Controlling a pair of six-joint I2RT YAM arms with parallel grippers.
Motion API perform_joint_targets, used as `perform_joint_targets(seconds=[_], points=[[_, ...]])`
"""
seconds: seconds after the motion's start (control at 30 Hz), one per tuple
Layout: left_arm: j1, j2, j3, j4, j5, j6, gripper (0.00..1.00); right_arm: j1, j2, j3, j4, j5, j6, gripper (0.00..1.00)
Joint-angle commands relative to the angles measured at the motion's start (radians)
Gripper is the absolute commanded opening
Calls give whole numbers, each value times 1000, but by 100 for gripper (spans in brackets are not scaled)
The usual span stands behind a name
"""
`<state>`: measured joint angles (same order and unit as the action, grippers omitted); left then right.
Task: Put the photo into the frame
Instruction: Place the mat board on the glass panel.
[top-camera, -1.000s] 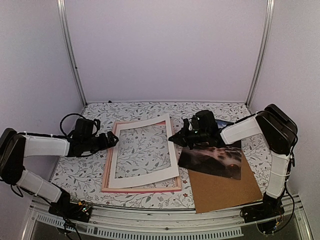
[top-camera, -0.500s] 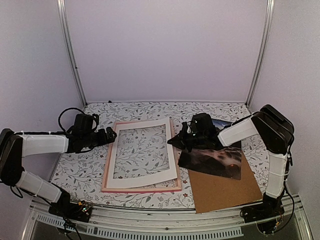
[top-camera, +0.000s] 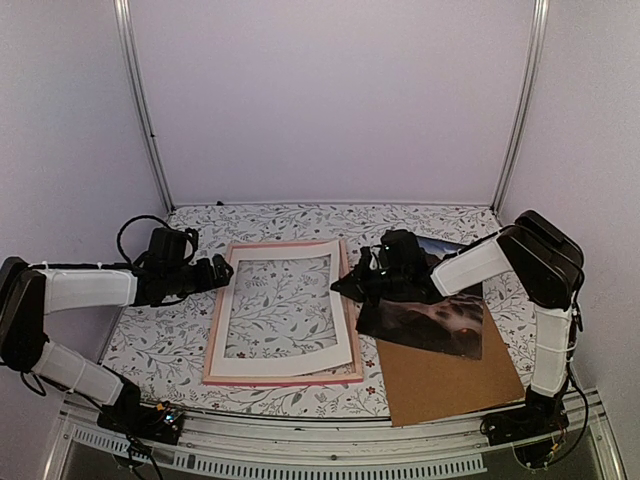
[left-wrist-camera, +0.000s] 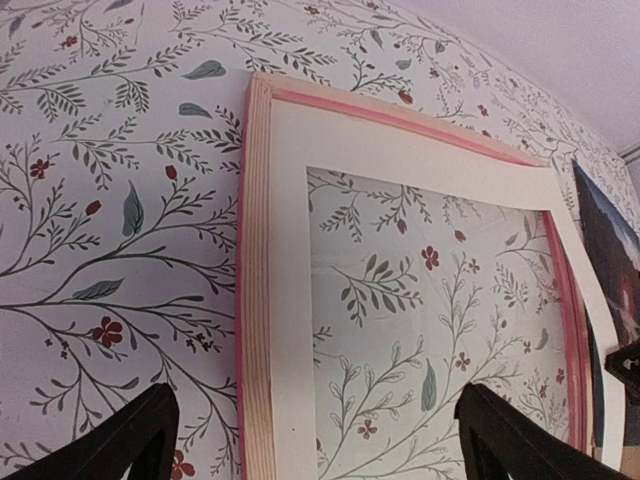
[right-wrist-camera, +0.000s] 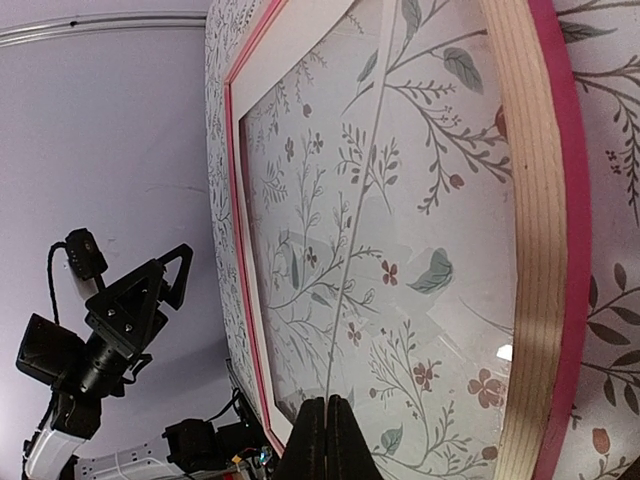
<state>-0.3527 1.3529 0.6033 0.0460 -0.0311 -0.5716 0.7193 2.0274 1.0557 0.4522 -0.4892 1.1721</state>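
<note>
The pink frame (top-camera: 285, 379) lies flat left of centre. A white mat (top-camera: 288, 362) lies on it. The photo (top-camera: 430, 322), dark with a red glow, lies to the right on the brown backing board (top-camera: 445, 385). My right gripper (top-camera: 343, 287) is shut on the mat's right edge, beside the frame's right rail. In the right wrist view the closed gripper (right-wrist-camera: 326, 408) pinches the mat's thin edge, with the frame rail (right-wrist-camera: 535, 200) to the right. My left gripper (top-camera: 224, 272) is open and empty at the frame's left rail. In the left wrist view it (left-wrist-camera: 315, 455) straddles the frame (left-wrist-camera: 256, 300) and mat (left-wrist-camera: 290, 320).
The table has a floral cloth (top-camera: 160, 345). White walls with metal uprights (top-camera: 140, 100) enclose the back and sides. The photo's edge shows at the right of the left wrist view (left-wrist-camera: 612, 250). The left arm (right-wrist-camera: 125, 315) appears in the right wrist view.
The mat has come down from a tilted, skewed position and now lies squarer on the frame. My right gripper moved left and down with it. My left gripper drew back slightly from the mat's left edge.
</note>
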Motion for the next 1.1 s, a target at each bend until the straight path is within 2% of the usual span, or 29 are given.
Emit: perform_joint_targets(seconds=[0.0,0.13,0.27,0.47,1.07], points=[[-7,9,19,2,0,13,100,15,19,14,18,25,6,1],[-7,10,18,6,5,13,100,15,15,19,2,26,-5,8],[-8,11,18,8,9,15,100,15,13,33,-27,29,-23,19],[-8,14,18,11,14,17,100,20,5,54,-86,46,-54,28],[-8,15,21,12,8,33,100,41,-29,92,-241,117,-161,39]])
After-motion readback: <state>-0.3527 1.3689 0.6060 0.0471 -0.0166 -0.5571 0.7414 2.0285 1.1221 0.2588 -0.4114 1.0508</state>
